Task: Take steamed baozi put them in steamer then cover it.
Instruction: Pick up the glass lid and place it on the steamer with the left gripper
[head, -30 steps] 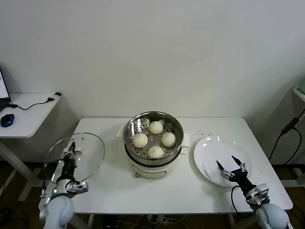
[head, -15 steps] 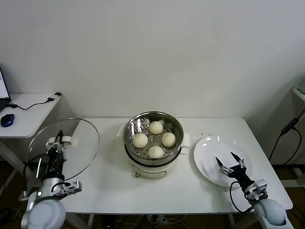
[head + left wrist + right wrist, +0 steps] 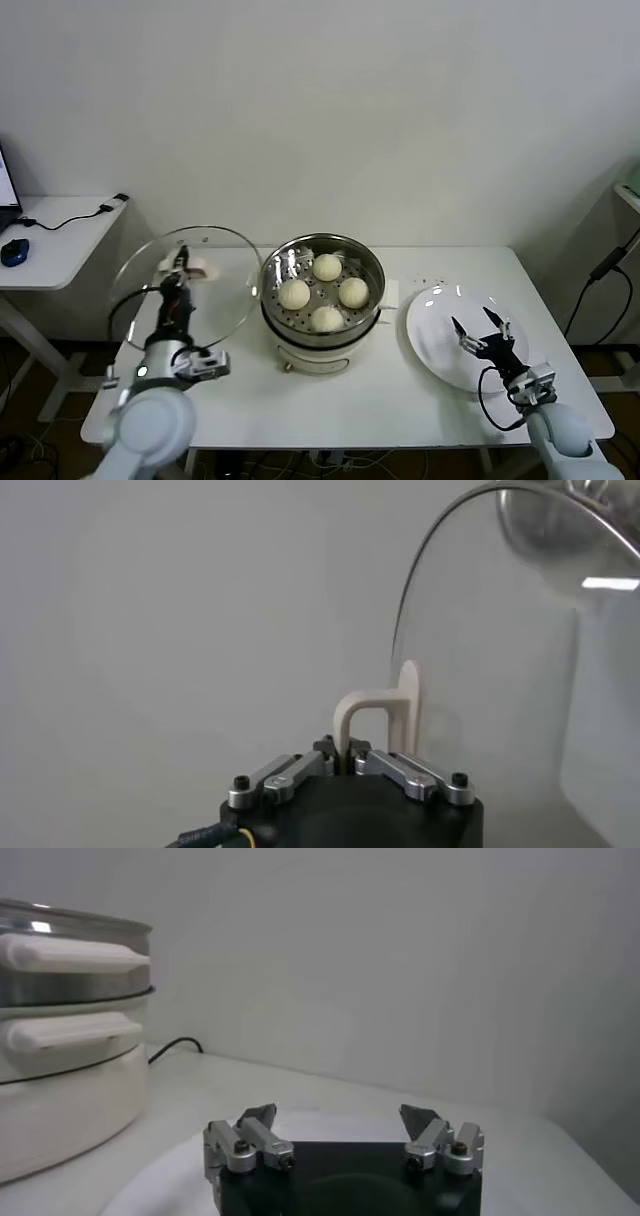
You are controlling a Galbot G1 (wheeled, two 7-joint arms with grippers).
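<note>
Four cream-white baozi [image 3: 326, 292] sit on the perforated tray inside the steel steamer [image 3: 322, 300] at the table's middle. My left gripper [image 3: 180, 268] is shut on the white handle [image 3: 380, 716] of the round glass lid [image 3: 185, 285] and holds the lid roughly level, raised, just left of the steamer. In the left wrist view the lid's rim [image 3: 425, 590] curves up past the handle. My right gripper [image 3: 480, 328] is open and empty over the white plate [image 3: 440, 320] at the right; the right wrist view shows the same gripper [image 3: 338, 1122] open, with the steamer [image 3: 70, 998] beyond it.
A side desk [image 3: 60, 235] with a blue mouse and a cable stands at the far left. A black cable [image 3: 600, 280] hangs at the right edge. The table's front edge runs just before both arms.
My left gripper has lifted the glass lid and carried it rightward to beside the steamer. The right gripper has stayed open over the plate, shifting only slightly.
</note>
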